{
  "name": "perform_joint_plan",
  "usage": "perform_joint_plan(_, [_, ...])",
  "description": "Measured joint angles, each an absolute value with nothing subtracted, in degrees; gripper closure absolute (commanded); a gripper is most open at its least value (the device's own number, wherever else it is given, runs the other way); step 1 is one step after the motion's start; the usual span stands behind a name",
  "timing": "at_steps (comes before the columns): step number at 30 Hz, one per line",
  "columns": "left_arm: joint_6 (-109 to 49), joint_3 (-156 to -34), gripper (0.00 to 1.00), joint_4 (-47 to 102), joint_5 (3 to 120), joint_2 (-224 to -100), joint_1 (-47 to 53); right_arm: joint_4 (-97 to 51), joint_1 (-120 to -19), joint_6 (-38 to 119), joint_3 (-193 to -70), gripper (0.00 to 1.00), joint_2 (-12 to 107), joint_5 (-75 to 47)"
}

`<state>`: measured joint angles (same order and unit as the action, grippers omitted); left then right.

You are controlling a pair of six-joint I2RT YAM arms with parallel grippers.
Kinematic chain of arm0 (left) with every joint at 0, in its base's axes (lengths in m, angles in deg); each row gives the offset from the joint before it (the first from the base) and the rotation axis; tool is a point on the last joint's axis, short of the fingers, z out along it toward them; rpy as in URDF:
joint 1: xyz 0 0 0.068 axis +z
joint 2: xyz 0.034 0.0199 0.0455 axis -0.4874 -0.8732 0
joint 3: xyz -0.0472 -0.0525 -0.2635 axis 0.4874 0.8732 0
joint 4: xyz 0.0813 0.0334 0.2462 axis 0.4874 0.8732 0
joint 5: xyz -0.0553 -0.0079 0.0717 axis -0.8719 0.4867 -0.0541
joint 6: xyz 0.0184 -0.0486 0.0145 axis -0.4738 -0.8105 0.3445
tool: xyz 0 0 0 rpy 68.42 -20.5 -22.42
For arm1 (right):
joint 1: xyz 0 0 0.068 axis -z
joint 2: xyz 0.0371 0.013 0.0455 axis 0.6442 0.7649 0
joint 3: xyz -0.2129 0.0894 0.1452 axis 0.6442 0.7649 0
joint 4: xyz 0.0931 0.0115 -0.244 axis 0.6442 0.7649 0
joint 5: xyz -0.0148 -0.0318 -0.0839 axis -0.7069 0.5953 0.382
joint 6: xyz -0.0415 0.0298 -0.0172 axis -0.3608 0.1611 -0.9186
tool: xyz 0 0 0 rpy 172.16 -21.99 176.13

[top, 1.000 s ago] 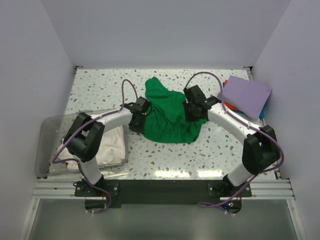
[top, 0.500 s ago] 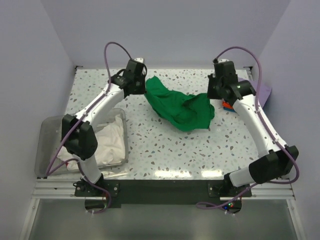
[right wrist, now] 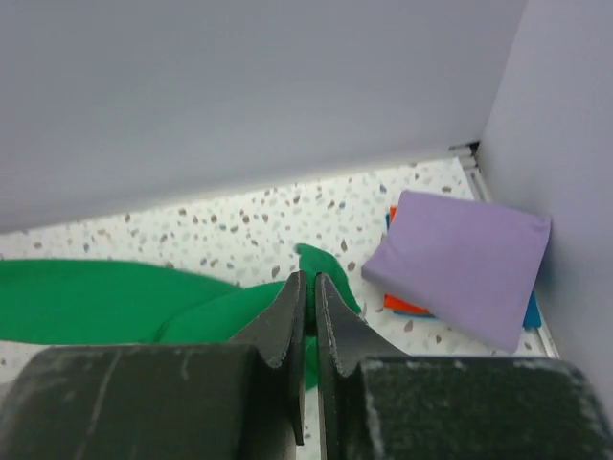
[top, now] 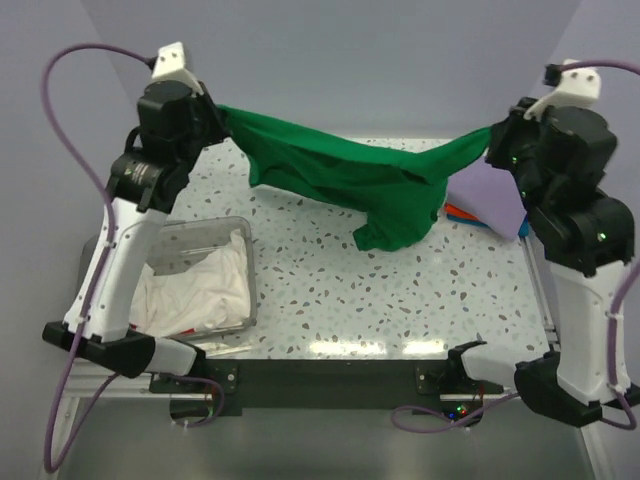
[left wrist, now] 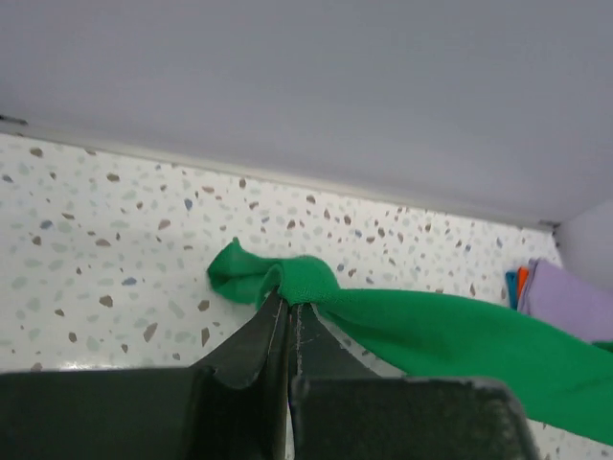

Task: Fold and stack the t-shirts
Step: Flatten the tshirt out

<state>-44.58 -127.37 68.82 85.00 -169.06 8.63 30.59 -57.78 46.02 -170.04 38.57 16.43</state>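
Above speckled table point(top: 330, 300), green t-shirt point(top: 345, 180) stretches between left gripper point(left wrist: 288, 305) and right gripper point(right wrist: 308, 281), both pinching it.

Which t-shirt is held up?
The green t-shirt, stretched between the left end effector and the right end effector. The purple t-shirt lies folded at the right; the white ones sit in the clear bin.

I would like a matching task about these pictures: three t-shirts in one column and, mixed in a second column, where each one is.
Column 1
1. green t-shirt
2. purple t-shirt
3. white t-shirt

Column 2
A. crumpled inside the clear bin
B. folded, on top of a pile at the far right
C. held up between the left fingers and the right fingers

Pairs: 1-C, 2-B, 3-A
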Motion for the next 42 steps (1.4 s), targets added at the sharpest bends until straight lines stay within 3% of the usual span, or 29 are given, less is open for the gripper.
perform_joint_plan(6, [-44.47, -133.47, 1.0, 67.23, 89.48, -160.67, 9.55, 27.33, -57.78, 44.38, -174.07, 1.0, 31.33, 19.47])
perform_joint_plan(12, [-44.36, -135.22, 1.0, 62.81, 87.49, -161.69, 9.57, 20.84, -57.78, 42.77, -174.5, 1.0, 32.45, 19.97])
perform_joint_plan(21, [-43.49, -143.89, 1.0, 62.96, 78.31, -187.9, 10.06, 13.61, -56.81, 39.73, -170.15, 1.0, 51.88, 19.77])
perform_joint_plan(26, [-43.51, -151.33, 1.0, 64.97, 74.88, -196.97, 11.5, 15.58, -55.59, 39.29, -178.83, 1.0, 64.31, 19.47])
perform_joint_plan(32, [-43.53, -151.02, 1.0, 60.62, 73.13, -192.25, 12.28, 14.48, -55.46, 38.33, -189.08, 1.0, 64.93, 19.16])
perform_joint_plan(42, [-43.25, -146.06, 1.0, 55.47, 75.4, -171.4, 12.28, 6.11, -55.44, 35.22, -184.21, 1.0, 46.09, 18.63])
